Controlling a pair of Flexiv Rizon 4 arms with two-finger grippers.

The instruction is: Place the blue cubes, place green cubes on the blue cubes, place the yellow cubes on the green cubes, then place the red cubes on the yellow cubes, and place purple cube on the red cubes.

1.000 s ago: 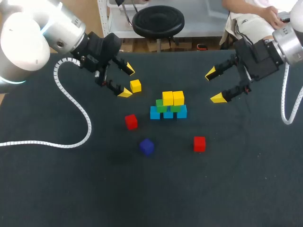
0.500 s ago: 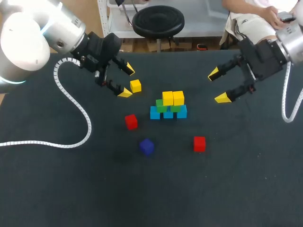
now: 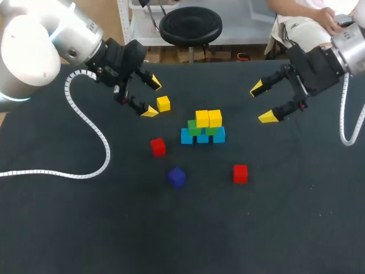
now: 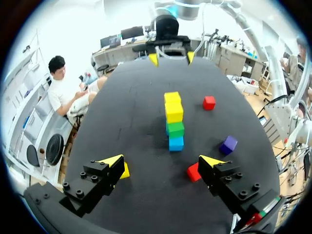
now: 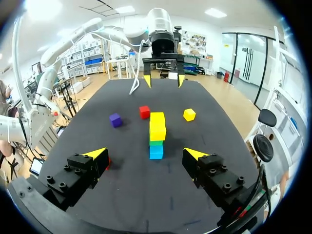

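Left claw, right claw spread over dark, perhaps felt, table.

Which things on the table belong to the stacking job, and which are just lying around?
Job: blue cubes, green cubes, stacked yellow cubes, loose yellow cube, left red cube, right red cube, purple cube.
Lying about: only a white coiled cable.

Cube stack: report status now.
Open and empty: left claw, right claw. Two yellows atop stack; loose yellow cube beside left claw. Unplaced: red cubes, purple cube. Nothing blocking stack.
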